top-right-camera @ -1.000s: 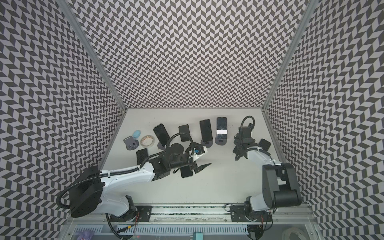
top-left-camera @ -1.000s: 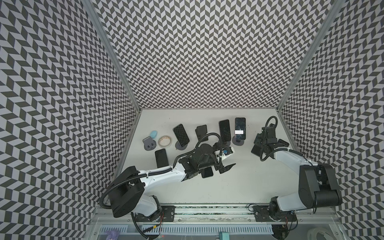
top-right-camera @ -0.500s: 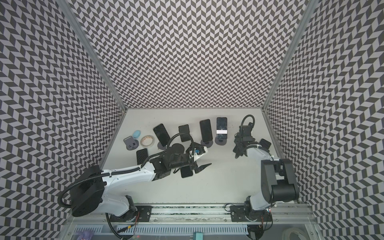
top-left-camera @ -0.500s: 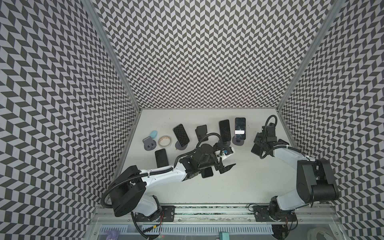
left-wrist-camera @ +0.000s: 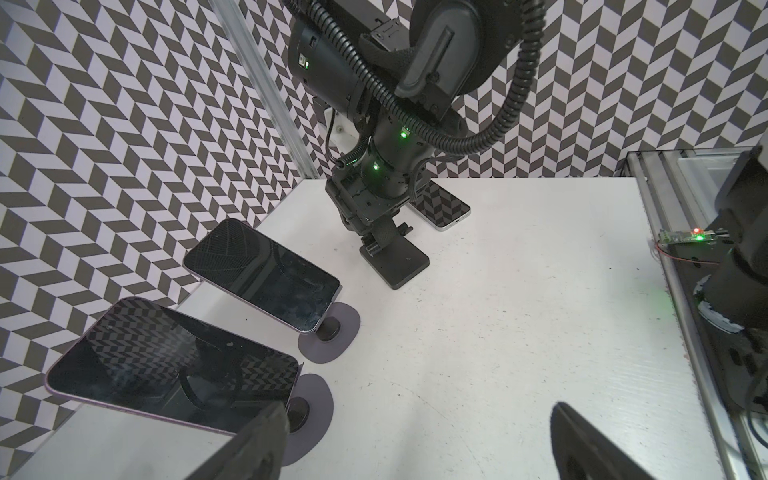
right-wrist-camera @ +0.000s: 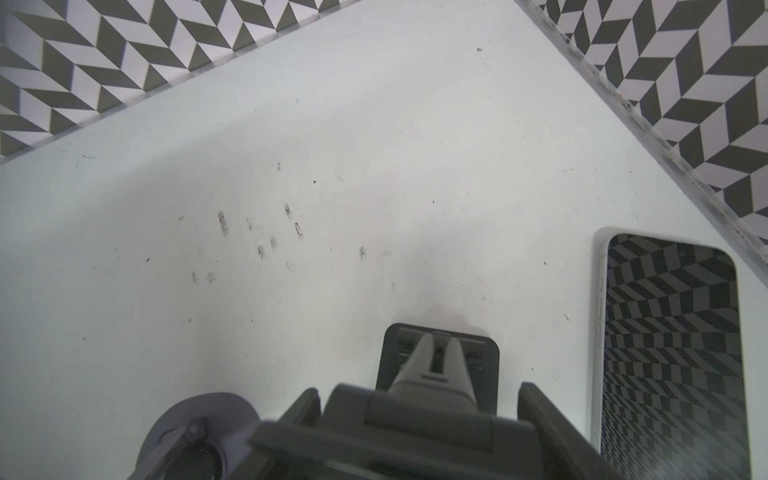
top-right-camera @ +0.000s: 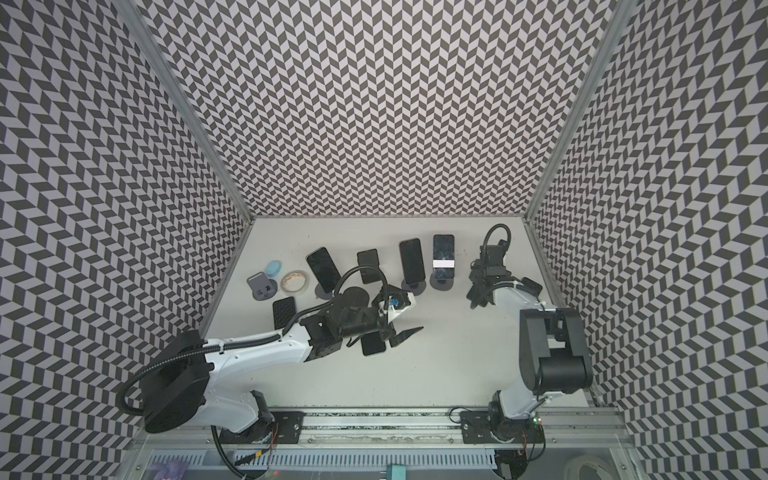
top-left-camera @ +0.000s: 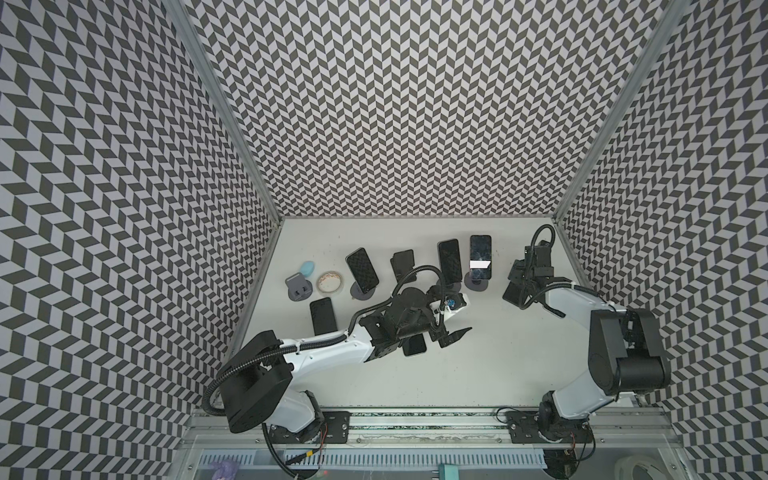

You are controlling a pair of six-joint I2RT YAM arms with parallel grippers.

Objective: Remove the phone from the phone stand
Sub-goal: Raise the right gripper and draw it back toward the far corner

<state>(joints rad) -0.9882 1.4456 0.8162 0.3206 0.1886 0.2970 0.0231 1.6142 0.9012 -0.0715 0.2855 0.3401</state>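
right gripper (right-wrist-camera: 422, 395) clamped on matte black phone stand (left-wrist-camera: 399, 259), square flat base. white-edged phone (right-wrist-camera: 669, 353), glossy screen, laid flat on scuffed white desk (right-wrist-camera: 332, 145) just beside stand. left gripper (top-left-camera: 463, 316) spread wide over desk. two other phones (left-wrist-camera: 266, 274) propped tilted on round grey bases (left-wrist-camera: 347, 336).

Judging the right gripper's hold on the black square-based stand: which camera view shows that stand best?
The left wrist view: the square-based stand shows whole, base flat, with the right gripper around the plate at its top. The right wrist view shows only its base and upright, end-on. In both top views the gripper hides most of it.
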